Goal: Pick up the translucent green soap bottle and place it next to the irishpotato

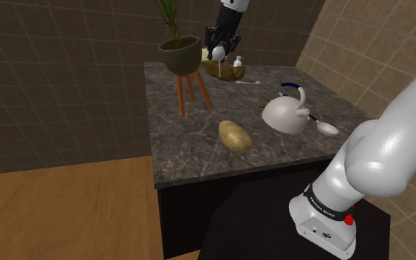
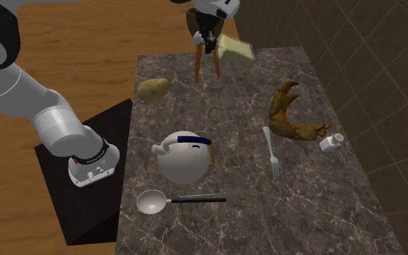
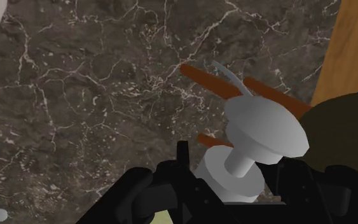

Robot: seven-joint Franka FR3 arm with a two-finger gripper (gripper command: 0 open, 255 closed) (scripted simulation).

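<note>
My gripper (image 1: 221, 40) hangs high above the far end of the dark marble counter (image 1: 191, 148), shut on the soap bottle (image 2: 236, 49). The bottle lies tilted sideways in the air, its pale yellow-green body sticking out beside the fingers. In the wrist view its white pump head (image 3: 266, 127) juts out past the gripper (image 3: 234, 184), whose jaws clasp the neck. The brown potato (image 1: 235, 136) lies near the counter's front edge, well short of the gripper; in the second exterior view the potato (image 2: 153, 88) sits by the counter's left edge.
A potted plant on an orange tripod stand (image 1: 182, 59) stands right beside the gripper. A white kettle (image 1: 286, 113), a spoon (image 2: 155, 201), a fork (image 2: 271, 152), a brown crab claw (image 2: 289, 116) and a small shaker (image 2: 332, 143) lie across the counter.
</note>
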